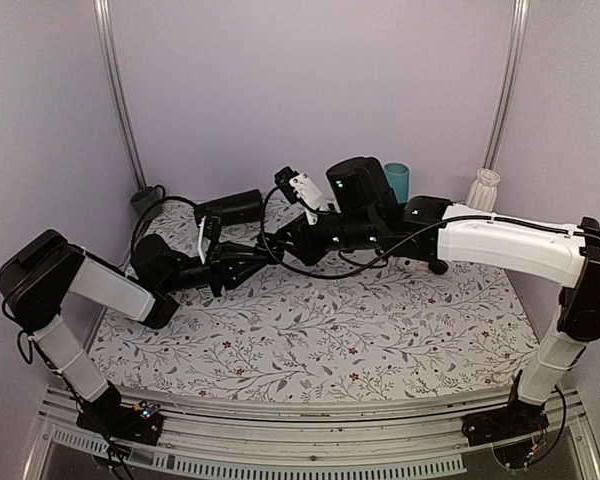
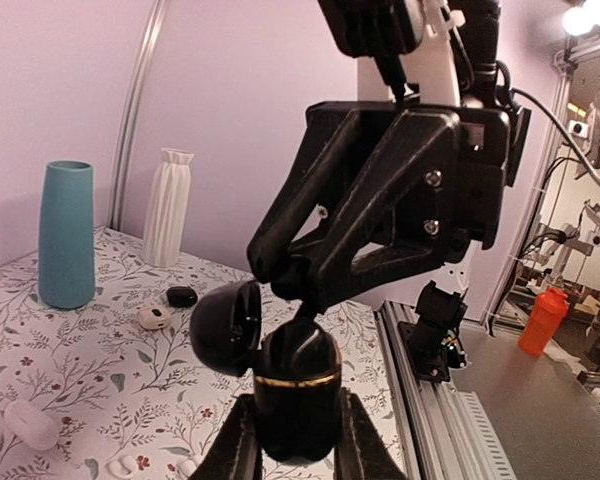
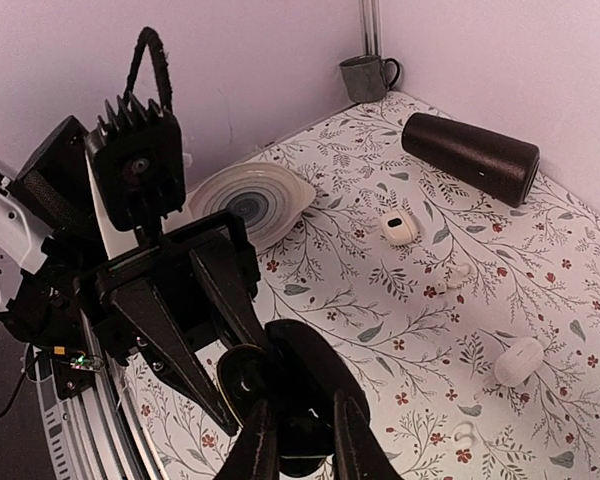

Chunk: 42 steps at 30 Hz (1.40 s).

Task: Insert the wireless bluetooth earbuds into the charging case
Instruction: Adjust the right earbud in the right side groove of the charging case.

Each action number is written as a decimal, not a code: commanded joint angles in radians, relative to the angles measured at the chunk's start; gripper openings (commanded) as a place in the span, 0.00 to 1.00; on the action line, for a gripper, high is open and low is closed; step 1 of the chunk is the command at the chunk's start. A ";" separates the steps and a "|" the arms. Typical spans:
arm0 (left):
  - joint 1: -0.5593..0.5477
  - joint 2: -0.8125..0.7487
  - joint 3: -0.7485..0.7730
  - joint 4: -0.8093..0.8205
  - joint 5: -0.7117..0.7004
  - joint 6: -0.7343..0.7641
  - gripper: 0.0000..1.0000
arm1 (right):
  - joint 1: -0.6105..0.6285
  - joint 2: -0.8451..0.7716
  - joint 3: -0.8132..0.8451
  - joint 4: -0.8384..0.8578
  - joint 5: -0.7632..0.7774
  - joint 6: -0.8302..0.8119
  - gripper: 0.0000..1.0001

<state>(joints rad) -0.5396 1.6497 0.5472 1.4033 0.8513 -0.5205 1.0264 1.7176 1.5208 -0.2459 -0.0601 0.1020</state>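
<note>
Left fingers (image 2: 238, 445): clamped on the lower body of the charging case (image 2: 298, 385), at the lower centre of the left wrist view.
Case position: upright, gold ring at its seam, held clear of the tabletop (image 2: 80, 385); lid (image 2: 225, 328) hinged open to the left.
Right fingers (image 2: 380, 230): narrow, nearly together, angled down from the upper right, tips at the case's open mouth.
Earbuds: cannot tell whether one sits between those tips.
Far left: teal vase (image 2: 65, 235) and white ribbed vase (image 2: 168, 207), both upright; small black rounded object (image 2: 181, 296) below them.

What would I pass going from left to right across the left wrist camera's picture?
The teal vase → white ribbed vase → open black charging case → orange bottle.
</note>
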 commanded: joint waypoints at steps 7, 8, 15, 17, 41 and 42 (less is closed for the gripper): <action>0.005 -0.055 -0.009 0.089 -0.141 0.118 0.00 | -0.007 0.123 0.112 -0.212 0.039 0.109 0.16; 0.005 -0.057 -0.013 0.094 -0.150 0.120 0.00 | -0.006 0.128 0.121 -0.218 0.041 0.119 0.16; 0.004 -0.073 -0.030 0.114 -0.201 0.143 0.00 | -0.009 0.158 0.195 -0.284 0.047 0.172 0.15; 0.003 -0.078 -0.033 0.118 -0.213 0.148 0.00 | -0.009 0.160 0.208 -0.294 0.046 0.189 0.15; -0.012 -0.106 -0.016 0.089 -0.192 0.165 0.00 | -0.011 0.204 0.294 -0.362 -0.028 0.243 0.14; -0.009 -0.104 -0.008 0.088 -0.164 0.151 0.00 | -0.011 0.196 0.277 -0.351 -0.038 0.214 0.14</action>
<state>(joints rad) -0.5491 1.5829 0.4908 1.3907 0.6586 -0.3458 1.0096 1.8874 1.8454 -0.5091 -0.0441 0.3656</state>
